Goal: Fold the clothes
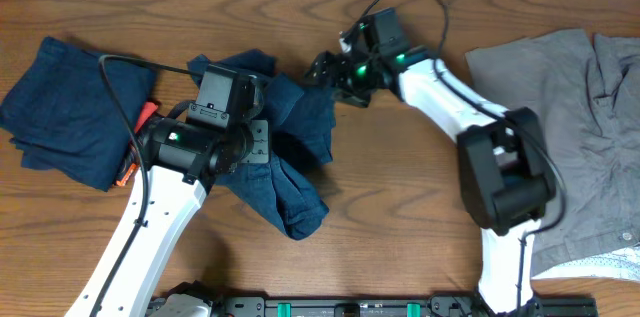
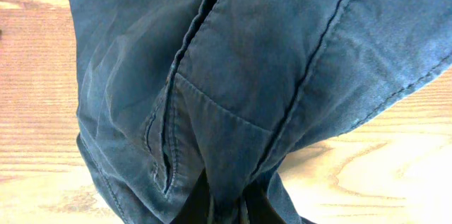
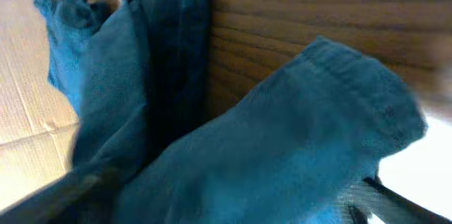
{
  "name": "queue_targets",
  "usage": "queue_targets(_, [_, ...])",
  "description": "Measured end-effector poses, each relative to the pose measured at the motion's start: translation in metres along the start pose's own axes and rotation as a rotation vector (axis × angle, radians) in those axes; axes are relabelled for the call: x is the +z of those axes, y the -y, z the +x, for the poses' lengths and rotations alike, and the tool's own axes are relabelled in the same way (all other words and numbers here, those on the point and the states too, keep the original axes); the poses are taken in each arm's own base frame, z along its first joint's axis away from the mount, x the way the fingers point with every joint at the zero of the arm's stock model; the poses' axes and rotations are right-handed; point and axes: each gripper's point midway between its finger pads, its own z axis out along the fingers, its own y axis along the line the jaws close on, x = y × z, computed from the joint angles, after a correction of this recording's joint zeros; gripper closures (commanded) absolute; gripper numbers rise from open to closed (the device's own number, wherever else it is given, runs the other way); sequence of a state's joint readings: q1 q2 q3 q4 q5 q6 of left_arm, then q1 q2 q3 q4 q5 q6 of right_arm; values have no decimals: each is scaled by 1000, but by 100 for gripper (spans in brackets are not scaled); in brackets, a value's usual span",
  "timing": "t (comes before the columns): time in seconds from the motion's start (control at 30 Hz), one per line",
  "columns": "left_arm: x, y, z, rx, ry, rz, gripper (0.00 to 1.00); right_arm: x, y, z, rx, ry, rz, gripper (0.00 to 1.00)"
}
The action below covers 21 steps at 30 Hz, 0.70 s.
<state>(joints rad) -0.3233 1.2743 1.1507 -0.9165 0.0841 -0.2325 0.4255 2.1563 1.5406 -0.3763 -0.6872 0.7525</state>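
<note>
The navy shorts [image 1: 295, 172] lie bunched at the middle of the wooden surface [image 1: 390, 227], one rumpled lobe reaching toward the near edge and the far hem lying in the open beyond the left gripper. The left fingers [image 2: 192, 211] stand narrow, pinching a gathered fold of the shorts. In the left wrist view the cloth fills nearly the whole picture, its seams and a pocket opening running down into the pinch, with bare wood showing at both sides. The right fingers [image 1: 325, 67] meet the far right edge of the shorts. The right wrist view is blurred, with blue cloth bulking between a dark finger at lower left and another at lower right, so whether they clamp it I cannot tell. A folded navy garment [image 1: 60, 107] rests at the left, its outer edge near the picture's left border and its inner edge just beside the left arm, apart from the shorts by a thin strip of wood. The grey garments [image 1: 580, 117] spread at the right and run off the right border, well apart from the shorts. Open wood lies between the two arms toward the near edge, and along the far edge behind the shorts.
</note>
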Motion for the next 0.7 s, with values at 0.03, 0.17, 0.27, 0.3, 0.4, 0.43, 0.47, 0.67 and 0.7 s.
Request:
queue_targets(0.03, [0, 0, 0, 0, 0, 0, 94, 4, 2, 2, 7, -8, 4, 84])
queue_targets(0.17, [0, 1, -3, 1, 12, 4, 94, 12, 9, 9, 18, -30, 25, 99])
queue_targets(0.27, [0, 6, -17, 11, 69, 27, 94, 2, 18, 6, 16, -29, 49, 99])
queue_targets(0.3, [-1, 9, -25, 15, 101, 38, 94, -4, 23, 4, 16, -27, 61, 99])
queue_targets(0.4, [-3, 20, -54, 31, 219, 82, 94, -51, 33, -15, 19, 33, 90, 99])
queue_targets(0.43, [-5, 26, -67, 38, 274, 106, 94, -70, 33, -22, 13, 63, 90, 99])
queue_targets(0.47, [-8, 33, -79, 45, 325, 131, 94, -97, 29, -32, -2, 111, 87, 99])
queue_targets(0.67, [-45, 78, -140, 108, 616, 305, 86, -277, -35, -56, -188, 456, 50, 99])
queue_targets(0.7, [-48, 78, -142, 105, 632, 306, 83, -304, -41, -49, -209, 509, 78, 99])
